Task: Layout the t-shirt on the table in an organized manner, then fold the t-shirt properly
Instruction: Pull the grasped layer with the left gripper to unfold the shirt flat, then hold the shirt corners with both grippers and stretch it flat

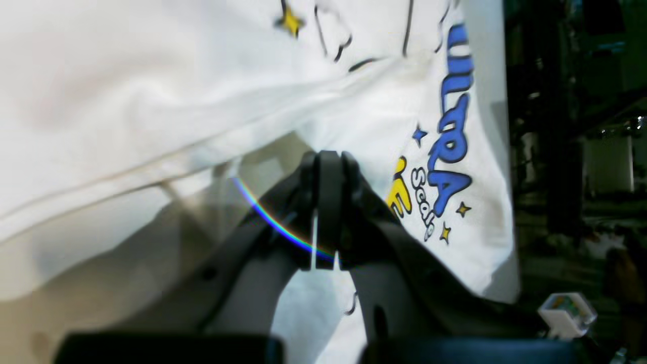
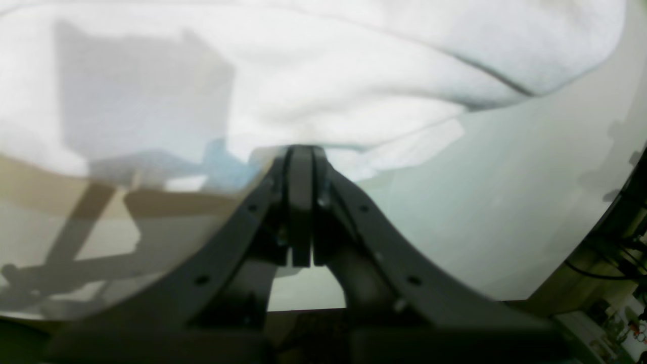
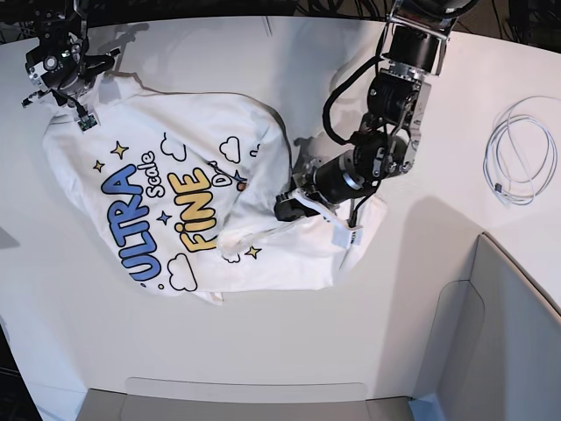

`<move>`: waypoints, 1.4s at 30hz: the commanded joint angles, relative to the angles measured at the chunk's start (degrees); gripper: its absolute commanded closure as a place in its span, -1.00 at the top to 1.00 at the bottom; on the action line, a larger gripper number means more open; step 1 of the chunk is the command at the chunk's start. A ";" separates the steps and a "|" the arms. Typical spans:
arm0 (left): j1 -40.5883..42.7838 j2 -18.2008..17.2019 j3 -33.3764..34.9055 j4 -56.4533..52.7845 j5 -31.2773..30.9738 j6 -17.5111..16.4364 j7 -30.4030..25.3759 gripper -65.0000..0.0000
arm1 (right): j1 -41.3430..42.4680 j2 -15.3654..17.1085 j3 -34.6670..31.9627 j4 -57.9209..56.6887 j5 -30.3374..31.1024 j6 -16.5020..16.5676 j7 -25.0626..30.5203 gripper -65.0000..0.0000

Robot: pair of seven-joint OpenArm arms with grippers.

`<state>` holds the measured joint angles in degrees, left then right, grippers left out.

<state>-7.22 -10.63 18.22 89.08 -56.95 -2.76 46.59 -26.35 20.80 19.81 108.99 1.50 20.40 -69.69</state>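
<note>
Between both closed claws, the t-shirt [image 3: 188, 197] lies rumpled

My left arm [image 3: 390, 114], at upper right of the base view, is black and silver-grey with a black cable looping beside it. The right arm [image 3: 57, 57], upper left, looks black too, I think. Both wrist views show dark curved fingers [image 2: 237, 237] dotted with screw holes.
</note>
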 commanded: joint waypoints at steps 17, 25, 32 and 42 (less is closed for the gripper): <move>22.21 -8.66 -13.69 19.98 -0.59 -0.44 -0.30 -1.00 | 0.55 -0.01 -0.69 -0.46 3.38 1.09 0.64 -1.00; 34.43 -8.66 -21.51 22.97 -0.59 -0.71 -0.39 -1.00 | 0.63 0.17 -0.52 -0.46 3.38 1.09 0.64 -1.00; 43.22 -8.49 -24.68 27.10 -0.59 -0.71 -0.39 -1.00 | 1.78 0.08 -0.52 -0.46 3.38 1.09 0.55 -1.00; 52.19 -8.22 -25.91 27.19 -0.68 -0.80 -0.92 -1.00 | 2.57 -0.18 -0.52 -0.46 3.38 1.09 0.46 -1.00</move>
<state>44.29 -18.57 -7.40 115.24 -57.06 -3.05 46.37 -23.66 20.47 19.57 108.42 2.37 20.53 -70.11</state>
